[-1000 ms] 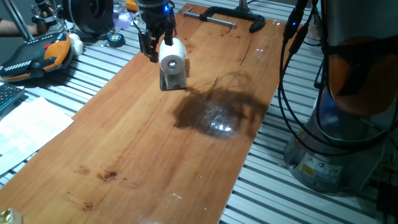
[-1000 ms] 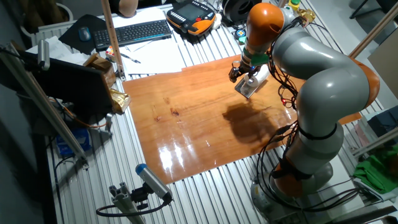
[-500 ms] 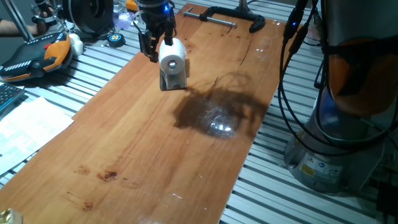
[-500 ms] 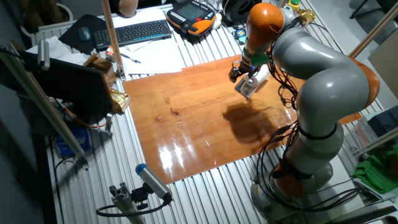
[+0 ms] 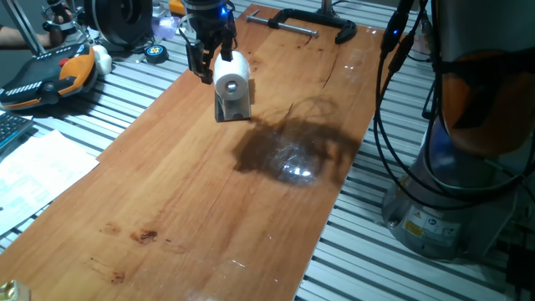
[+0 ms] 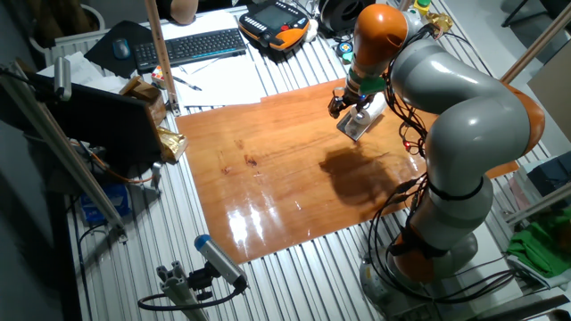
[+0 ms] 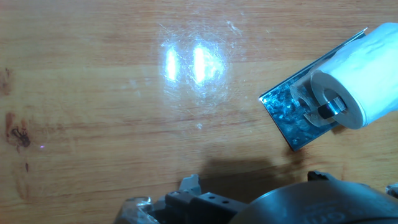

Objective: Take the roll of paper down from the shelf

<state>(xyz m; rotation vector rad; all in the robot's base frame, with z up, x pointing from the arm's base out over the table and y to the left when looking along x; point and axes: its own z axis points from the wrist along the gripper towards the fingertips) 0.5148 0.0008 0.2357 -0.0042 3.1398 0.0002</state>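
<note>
The roll of paper (image 5: 231, 75) is a small white cylinder lying on top of the dark grey shelf (image 5: 233, 109), with its hollow core facing the camera. My gripper (image 5: 201, 72) hangs just to the left of the roll, beside it rather than around it. Its two dark fingers look wide apart with nothing between them. In the other fixed view the gripper (image 6: 343, 105) is beside the roll (image 6: 363, 113). The hand view has the roll (image 7: 357, 81) on the shiny shelf plate (image 7: 292, 115) at the right, off to one side of the hand.
The shelf stands on a long wooden board (image 5: 201, 192). A black clamp (image 5: 322, 29) lies at the board's far end. An orange-black pendant (image 5: 50, 75) and papers (image 5: 38, 163) lie on the slatted table to the left. The robot base (image 5: 468, 125) is on the right.
</note>
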